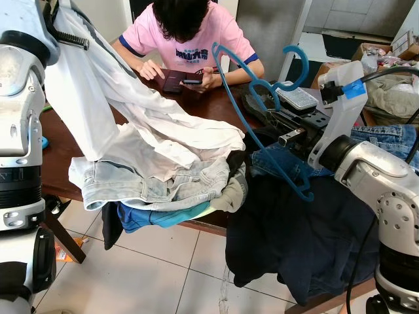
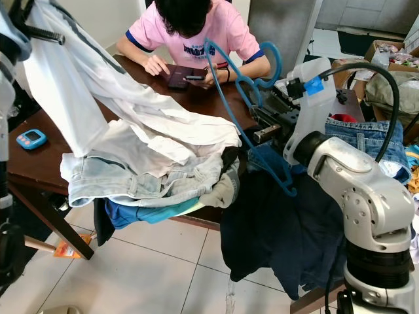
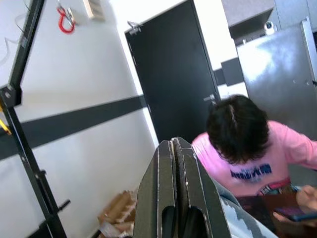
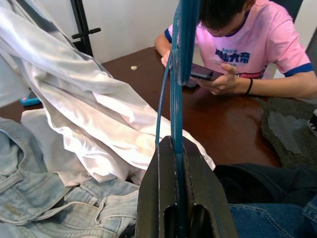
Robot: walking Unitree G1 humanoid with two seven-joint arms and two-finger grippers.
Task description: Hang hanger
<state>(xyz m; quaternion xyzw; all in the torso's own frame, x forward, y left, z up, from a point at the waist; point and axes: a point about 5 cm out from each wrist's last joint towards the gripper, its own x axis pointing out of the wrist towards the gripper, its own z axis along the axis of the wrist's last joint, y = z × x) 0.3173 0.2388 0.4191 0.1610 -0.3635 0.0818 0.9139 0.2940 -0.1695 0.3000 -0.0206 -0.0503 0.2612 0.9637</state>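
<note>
Robot's right gripper (image 1: 278, 124) clamps a blue hanger (image 1: 262, 111) at its neck over the right end of the dark wood table (image 1: 59, 144), hook up and the frame slanting down toward the jeans (image 1: 386, 140) by the near right edge, w/ a dark garment (image 1: 294, 242) spilling off that edge; left gripper (image 3: 176, 163) is raised high at the table's left end, fingers pressed together, and the white shirt (image 1: 111, 98) hangs from about there, tho whether cloth is actually pinched can't be told. Step in hand looks like threading hanger into shirt: best bet is to keep the grip at the neck so the frame doesn't swing, lift the shirt enough to open the collar, feed one hanger arm in at a time, and keep well clear of the person in a pink tee (image 1: 190, 36) seated at the far edge w/ a phone (image 1: 192, 82). Head views give the full layout, incl. the pale denim (image 1: 144, 180) piled at the near edge under the shirt. Right wrist view adds the close-up: blue wire running straight between the shut fingers. Left wrist view adds a black door (image 3: 173, 74) and a black metal stand (image 3: 25, 124) by the wall, poss. the place to hang
</note>
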